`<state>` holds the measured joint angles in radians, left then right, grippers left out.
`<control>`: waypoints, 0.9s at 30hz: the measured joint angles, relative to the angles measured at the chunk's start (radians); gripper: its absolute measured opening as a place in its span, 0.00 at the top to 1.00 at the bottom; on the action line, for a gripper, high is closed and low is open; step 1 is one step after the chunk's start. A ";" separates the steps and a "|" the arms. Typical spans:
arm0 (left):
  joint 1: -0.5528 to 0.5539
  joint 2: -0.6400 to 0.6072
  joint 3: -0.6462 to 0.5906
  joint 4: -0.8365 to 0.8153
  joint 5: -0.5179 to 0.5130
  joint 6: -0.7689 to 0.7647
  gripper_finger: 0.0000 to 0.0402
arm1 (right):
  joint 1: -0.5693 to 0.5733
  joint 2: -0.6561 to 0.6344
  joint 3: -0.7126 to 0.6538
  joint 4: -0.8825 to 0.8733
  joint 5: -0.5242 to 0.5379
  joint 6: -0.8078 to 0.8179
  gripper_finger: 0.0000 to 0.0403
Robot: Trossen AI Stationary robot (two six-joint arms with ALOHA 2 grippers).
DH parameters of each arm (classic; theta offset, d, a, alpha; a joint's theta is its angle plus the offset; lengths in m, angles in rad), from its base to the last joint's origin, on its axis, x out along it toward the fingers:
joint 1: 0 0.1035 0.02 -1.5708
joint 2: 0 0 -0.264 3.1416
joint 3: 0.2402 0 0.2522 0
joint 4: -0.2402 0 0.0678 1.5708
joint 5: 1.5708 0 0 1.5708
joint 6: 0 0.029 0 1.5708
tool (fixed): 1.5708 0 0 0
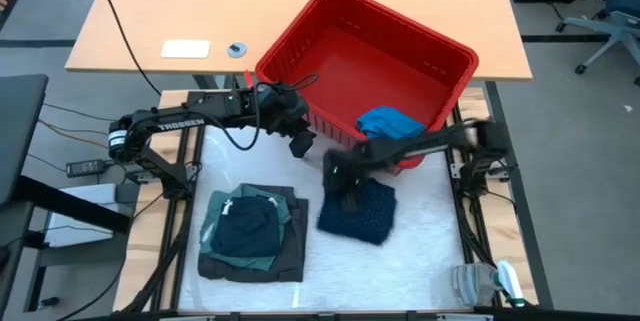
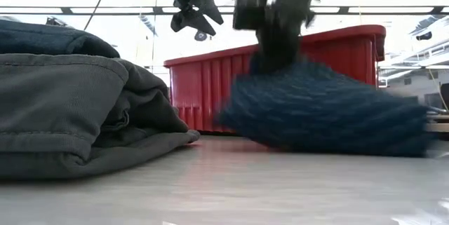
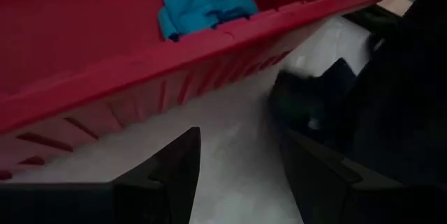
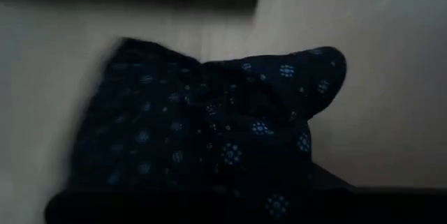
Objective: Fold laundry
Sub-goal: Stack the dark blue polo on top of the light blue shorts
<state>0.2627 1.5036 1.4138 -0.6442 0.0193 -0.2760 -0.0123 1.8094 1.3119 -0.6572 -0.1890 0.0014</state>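
Roughly midway, judged from how things lie:
Table (image 1: 420, 261): white top, bare along near edge and right side; room to spread cloth there.
Red plastic basket (image 1: 300, 71): at far edge, one bright blue cloth (image 1: 388, 121) left inside, unfolded.
Folded stack (image 1: 250, 233): grey, teal and dark garments, near-left corner; done.
Navy dotted garment (image 1: 358, 211): at centre, folded into a compact rectangle.
Right gripper (image 1: 345, 186): closed on navy garment, lifting it.
Left gripper (image 1: 298, 143): fingers apart, empty, beside basket's near wall.

A red basket (image 3: 140, 63) sits on the white worktop (image 3: 237, 112). A blue cloth (image 3: 202, 1) lies inside it. The left claw (image 3: 237, 175) is open.
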 joint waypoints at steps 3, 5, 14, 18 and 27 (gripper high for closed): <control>0.016 0.000 0.001 0.019 0.001 -0.001 0.50 | -0.053 -0.082 0.067 -0.122 -0.015 0.024 0.89; 0.025 -0.001 0.001 0.030 0.001 -0.003 0.50 | -0.083 -0.115 0.104 -0.160 -0.042 0.038 0.89; 0.044 0.000 0.001 0.049 0.000 -0.011 0.50 | -0.211 -0.280 0.280 -0.209 -0.068 0.090 0.89; 0.050 0.000 0.001 0.050 0.000 -0.024 0.50 | -0.282 -0.338 0.378 -0.218 -0.079 0.091 0.89; 0.103 0.000 0.001 0.056 0.000 -0.050 0.50 | -0.515 -0.358 0.572 -0.317 -0.027 -0.080 0.89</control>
<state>0.3659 1.5032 1.4143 -0.5886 0.0194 -0.3258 -0.5275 1.4509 1.8840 -0.9742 -0.2155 -0.0786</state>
